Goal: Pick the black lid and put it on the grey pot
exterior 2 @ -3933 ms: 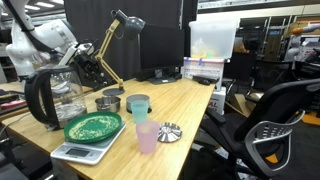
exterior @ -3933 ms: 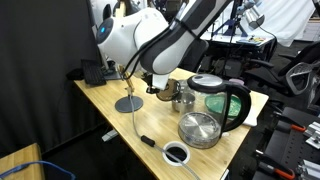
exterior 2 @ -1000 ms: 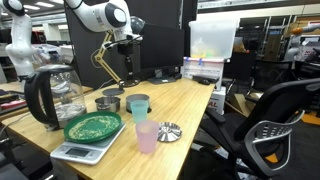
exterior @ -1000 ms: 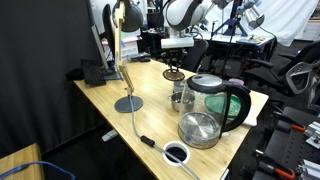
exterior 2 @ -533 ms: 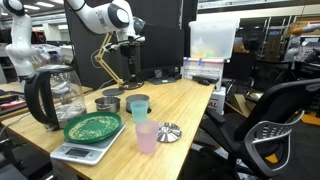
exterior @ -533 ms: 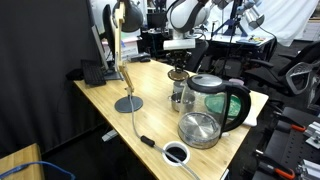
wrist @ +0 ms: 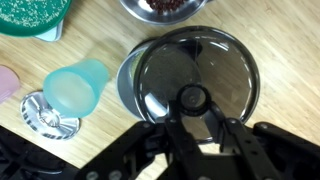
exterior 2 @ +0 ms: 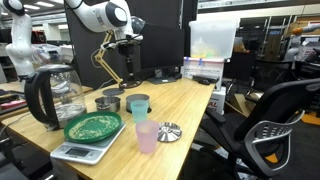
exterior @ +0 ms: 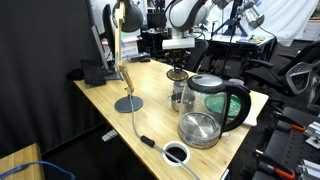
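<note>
One black lid [wrist: 195,60], one grey pot [exterior: 182,98].
The gripper [wrist: 192,115] pinches the lid's knob, holding it in the air over the pot. One kettle [exterior: 225,100] crowds the right; open bench [exterior: 155,118] lies left.

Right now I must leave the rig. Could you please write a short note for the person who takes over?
Hand: shut on the knob of the black lid, which it holds in the air.
Grey pot: stands beside the glass kettle, roughly under the lid.
Done: lid picked up and brought over the pot.
Left: lower the lid, seat it on the pot's rim, open the hand, pull away.
</note>
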You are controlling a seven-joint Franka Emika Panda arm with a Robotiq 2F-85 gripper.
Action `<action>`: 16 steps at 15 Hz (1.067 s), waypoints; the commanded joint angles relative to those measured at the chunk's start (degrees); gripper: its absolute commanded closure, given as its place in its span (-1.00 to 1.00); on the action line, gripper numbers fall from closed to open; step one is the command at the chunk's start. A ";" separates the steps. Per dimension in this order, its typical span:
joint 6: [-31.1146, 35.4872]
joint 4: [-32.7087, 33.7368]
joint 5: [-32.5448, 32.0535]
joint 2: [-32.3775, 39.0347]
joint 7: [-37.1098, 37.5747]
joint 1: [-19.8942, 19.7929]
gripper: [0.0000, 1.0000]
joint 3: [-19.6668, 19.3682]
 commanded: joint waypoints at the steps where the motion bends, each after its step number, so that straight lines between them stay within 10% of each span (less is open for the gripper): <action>1: -0.25 0.25 0.12 0.22 0.04 -0.53 0.84 0.36; 16: -0.71 0.44 1.84 3.78 -0.59 -3.25 0.84 -0.82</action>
